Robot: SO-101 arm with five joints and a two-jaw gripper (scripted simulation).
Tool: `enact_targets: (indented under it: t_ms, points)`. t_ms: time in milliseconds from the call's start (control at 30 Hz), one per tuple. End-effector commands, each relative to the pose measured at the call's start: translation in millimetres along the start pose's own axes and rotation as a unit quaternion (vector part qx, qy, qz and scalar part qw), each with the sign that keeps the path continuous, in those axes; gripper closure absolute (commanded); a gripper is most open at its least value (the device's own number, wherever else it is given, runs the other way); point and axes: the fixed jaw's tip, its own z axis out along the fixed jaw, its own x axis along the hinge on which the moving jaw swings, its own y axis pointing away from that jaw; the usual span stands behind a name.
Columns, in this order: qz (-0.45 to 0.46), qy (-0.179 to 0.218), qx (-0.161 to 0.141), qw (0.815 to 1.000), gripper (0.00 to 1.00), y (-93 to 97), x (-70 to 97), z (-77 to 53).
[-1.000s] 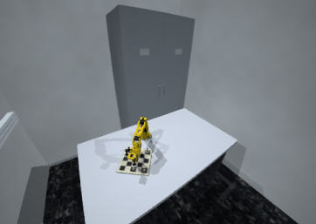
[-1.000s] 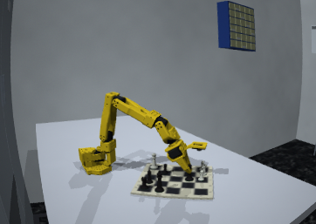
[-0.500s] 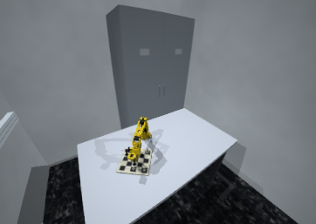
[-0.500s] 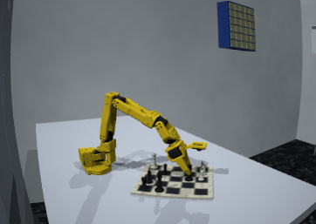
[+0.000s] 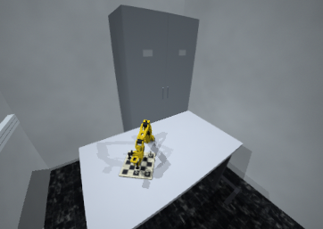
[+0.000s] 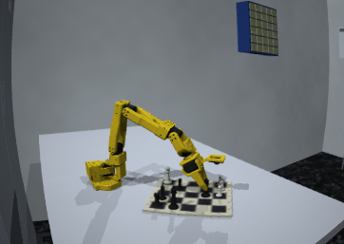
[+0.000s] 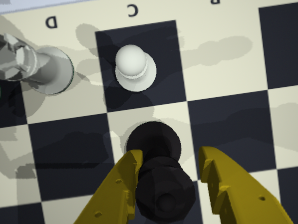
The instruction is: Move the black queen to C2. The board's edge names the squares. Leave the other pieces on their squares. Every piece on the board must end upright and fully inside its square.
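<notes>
the top view looks down from high and far off at a slant, taking in the whole white table point(image 5: 192, 143), a grey cabinet point(image 5: 153, 67) behind it and the small chessboard point(image 5: 134, 173). the exterior view sits near table height, much closer, facing the yellow arm point(image 6: 143, 121) side-on with the chessboard in front. the wrist view looks almost straight down, very near, onto a few squares. all three share the chessboard.
</notes>
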Motion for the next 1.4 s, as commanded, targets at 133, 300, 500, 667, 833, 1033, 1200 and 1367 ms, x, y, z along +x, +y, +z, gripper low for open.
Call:
enact_targets:
  t_ms: [133,300,500,667,833,1033,1200,1367]
  points:
    - [-0.002,0.008,-0.004,1.000,0.88,4.0,5.4,2.6]
    - [-0.007,0.008,-0.007,1.000,0.88,7.6,6.4,2.1]
    - [-0.007,0.008,-0.008,1.000,0.88,7.7,6.4,2.0]
    - [-0.008,0.008,-0.008,1.000,0.88,8.3,5.8,0.9]
    - [-0.009,0.008,-0.009,1.000,0.88,9.0,5.2,-0.2]
    - [-0.009,0.008,-0.009,1.000,0.88,9.0,5.1,-0.3]
    - [-0.009,0.008,-0.009,1.000,0.88,9.0,4.3,-1.7]
    - [-0.009,0.008,-0.009,1.000,0.88,9.0,2.1,-5.1]
